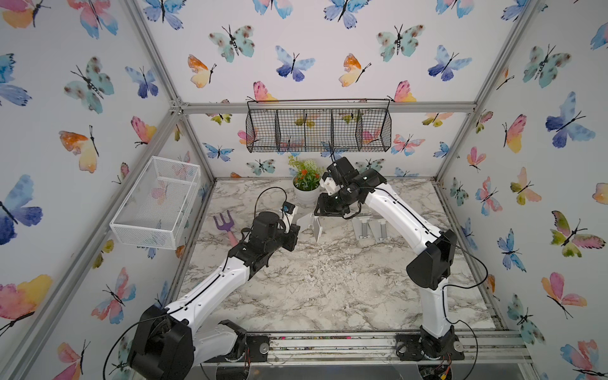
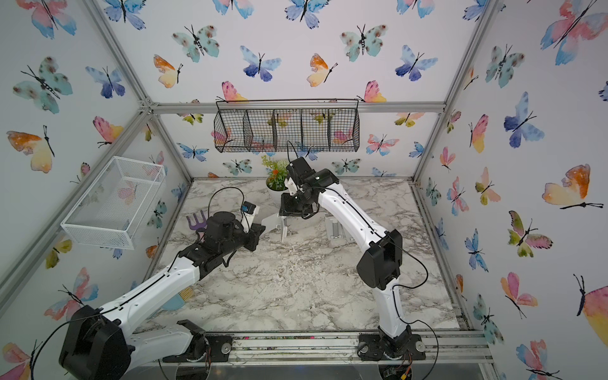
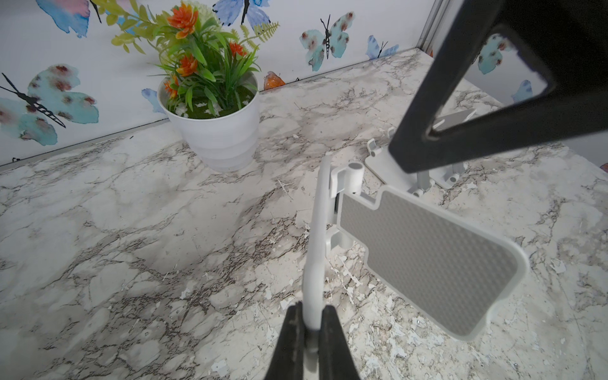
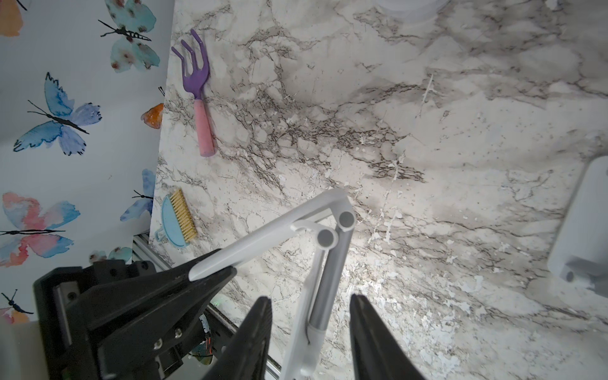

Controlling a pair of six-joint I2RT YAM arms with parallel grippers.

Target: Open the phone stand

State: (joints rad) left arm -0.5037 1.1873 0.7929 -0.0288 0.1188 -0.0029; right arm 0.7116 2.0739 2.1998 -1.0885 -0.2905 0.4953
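Left of middle over the marble desk (image 1: 329, 289), the left gripper (image 3: 311, 312) is clamped on the edge of one white plate of the partly unfolded phone stand (image 3: 427, 256). To its right, the right gripper (image 4: 309, 299) straddles the stand's grey-padded plate, jaws apart with gaps on both sides, near the potted plant (image 1: 306, 184).

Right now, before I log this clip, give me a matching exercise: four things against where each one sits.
Things: 1 phone stand; 2 garden fork; 3 potted plant; 4 white mesh basket.
Places: A upright by the back wall; B hung on a side wall; C clamped in the left gripper; D lying flat on the table.
Pairs: 1-C, 2-D, 3-A, 4-B.
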